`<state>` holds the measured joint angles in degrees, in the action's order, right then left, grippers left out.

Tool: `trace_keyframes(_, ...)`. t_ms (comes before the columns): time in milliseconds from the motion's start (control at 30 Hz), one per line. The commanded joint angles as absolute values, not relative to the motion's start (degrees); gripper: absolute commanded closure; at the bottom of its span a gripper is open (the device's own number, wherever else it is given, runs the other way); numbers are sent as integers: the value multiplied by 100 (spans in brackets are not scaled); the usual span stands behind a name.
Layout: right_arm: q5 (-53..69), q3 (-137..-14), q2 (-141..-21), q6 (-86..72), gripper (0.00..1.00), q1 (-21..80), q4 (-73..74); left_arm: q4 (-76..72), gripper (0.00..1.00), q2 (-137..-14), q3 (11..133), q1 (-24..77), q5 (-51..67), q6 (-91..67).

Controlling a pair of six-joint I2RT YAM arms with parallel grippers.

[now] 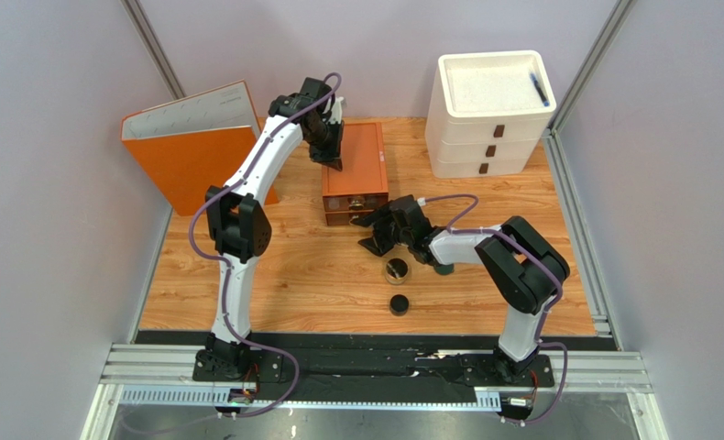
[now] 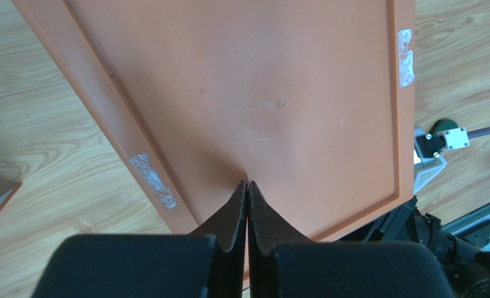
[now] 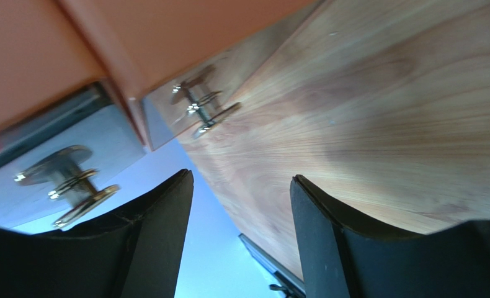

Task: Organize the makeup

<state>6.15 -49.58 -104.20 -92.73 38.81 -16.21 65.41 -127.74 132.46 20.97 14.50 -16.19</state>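
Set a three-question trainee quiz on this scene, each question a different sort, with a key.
1. True or false: the left claw is shut above the orange box.
2. Which lies nearer the arm bases? A) gold jar B) black pot
3. Fill in: on top of the white drawer unit lies a black ____.
Key: 1 true; 2 B; 3 pen.

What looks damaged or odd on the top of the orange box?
The orange box has fine scratches near the middle of its top. It also has two whitish scraps, like torn tape residue, one on the right rim and one on the left rim. Nothing looks spilled or broken.
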Motion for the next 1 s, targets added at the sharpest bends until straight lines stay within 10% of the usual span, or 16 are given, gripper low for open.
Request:
trace_keyframes(0,624,-4782,-10538,-9817,37,3823,-2513,6504,100,-12639,13157,2092,1617,-1626)
trace_keyframes(967,361,-4298,-11101,-10512,39,3683,-4586,6451,100,-12656,12815,2074,1854,-1494)
